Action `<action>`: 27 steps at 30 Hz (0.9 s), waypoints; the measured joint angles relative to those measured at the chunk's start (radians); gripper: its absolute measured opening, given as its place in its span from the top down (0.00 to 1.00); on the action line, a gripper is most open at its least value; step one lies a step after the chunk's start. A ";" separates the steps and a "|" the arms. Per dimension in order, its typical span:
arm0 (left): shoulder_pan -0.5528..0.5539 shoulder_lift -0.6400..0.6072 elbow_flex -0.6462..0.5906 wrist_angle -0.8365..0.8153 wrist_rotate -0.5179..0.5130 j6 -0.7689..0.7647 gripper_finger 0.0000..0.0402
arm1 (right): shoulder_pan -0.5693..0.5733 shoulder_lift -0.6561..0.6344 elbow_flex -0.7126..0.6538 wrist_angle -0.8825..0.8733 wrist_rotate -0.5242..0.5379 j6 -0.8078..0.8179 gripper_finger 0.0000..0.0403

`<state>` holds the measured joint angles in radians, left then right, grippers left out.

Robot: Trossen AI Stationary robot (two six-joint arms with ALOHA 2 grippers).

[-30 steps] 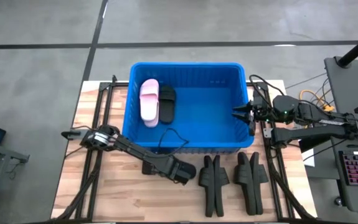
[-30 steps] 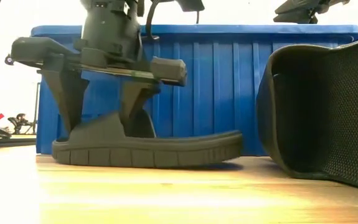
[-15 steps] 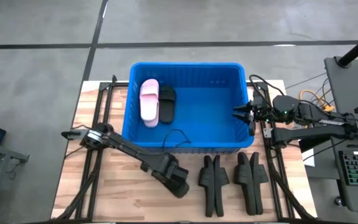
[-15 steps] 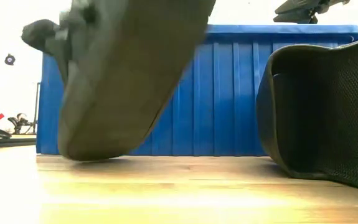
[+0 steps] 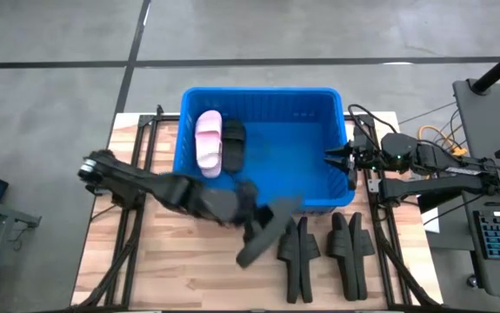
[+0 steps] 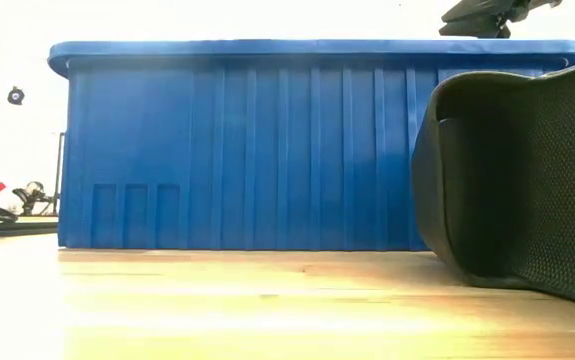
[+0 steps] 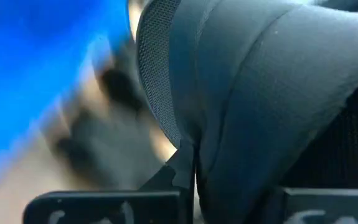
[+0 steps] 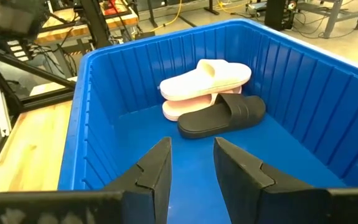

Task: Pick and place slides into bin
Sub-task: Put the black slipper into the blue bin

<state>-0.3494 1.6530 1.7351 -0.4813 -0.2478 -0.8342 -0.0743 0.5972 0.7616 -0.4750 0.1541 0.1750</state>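
My left gripper (image 5: 248,216) hangs raised over the table just in front of the blue bin's (image 5: 258,90) near wall, shut on a black slide (image 5: 269,229) that shows blurred. Inside the bin, a pale pink pair (image 8: 205,82) lies stacked at the far left end. One black slide (image 8: 223,116) lies flat beside that pair. My right gripper (image 8: 191,163) waits open over the bin's right rim, nothing between its fingers. My left gripper pinches the black slide's broad strap (image 7: 188,134) between its two fingers, the meshed inner face toward one finger and the smooth outer face toward the other. The slide is lifted clear of the table. It slants away from the gripper toward the near left.
Two pairs of black slides (image 5: 297,252) (image 5: 350,250) stand on edge on the wooden table in front of the bin's right half. One of them (image 6: 517,180) fills the low view's right side. Bare wood lies at the near left.
My left gripper has taken hold of the black slide that lay flat on the table, and it has risen quickly with it while turning at the wrist. The slide has tipped and left the tabletop. It now hangs high beside the bin's near wall, out of the low view.
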 joint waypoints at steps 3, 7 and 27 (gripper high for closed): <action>0.027 -0.046 0.009 -0.017 -0.284 0.210 0.98 | 0.000 0.000 0.000 0.000 -0.003 0.000 0.72; 0.117 -0.053 0.008 -0.096 -0.493 0.484 0.98 | 0.000 0.000 0.000 0.000 -0.003 0.000 0.72; 0.680 0.214 -0.065 -0.376 -0.539 1.095 0.98 | 0.000 -0.001 0.000 0.002 -0.003 0.114 0.72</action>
<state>0.3306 1.8673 1.6696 -0.8572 -0.7869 0.2611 -0.0746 0.5964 0.7616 -0.4732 0.1509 0.2886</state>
